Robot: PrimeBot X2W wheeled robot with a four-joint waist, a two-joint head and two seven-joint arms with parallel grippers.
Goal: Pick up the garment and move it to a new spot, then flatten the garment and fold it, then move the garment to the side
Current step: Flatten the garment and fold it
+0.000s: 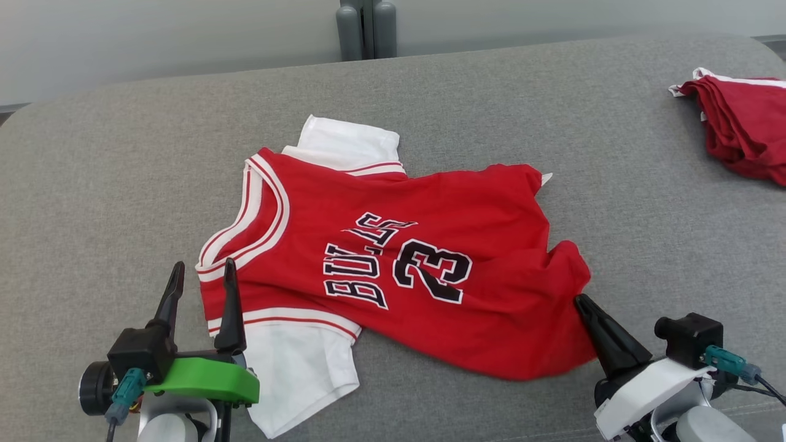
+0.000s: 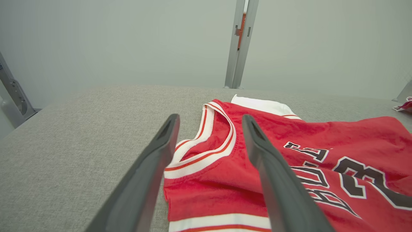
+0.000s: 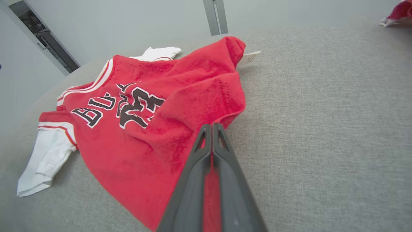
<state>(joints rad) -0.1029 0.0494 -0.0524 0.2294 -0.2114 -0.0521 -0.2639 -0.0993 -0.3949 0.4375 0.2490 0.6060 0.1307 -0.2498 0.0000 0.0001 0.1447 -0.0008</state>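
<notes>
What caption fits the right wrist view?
Right gripper pinching the edge of a red Bulls jersey on grey fabric surface.

Red jersey, white sleeves, black lettering; grey surface

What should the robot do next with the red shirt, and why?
Probably move the shirt's bottom edge with the right gripper and then let it go. The right gripper is shut on the shirt's red bottom edge, but the left one is open and holds nothing. With that edge moved, the shirt could likely be flattened without bunching.
</notes>
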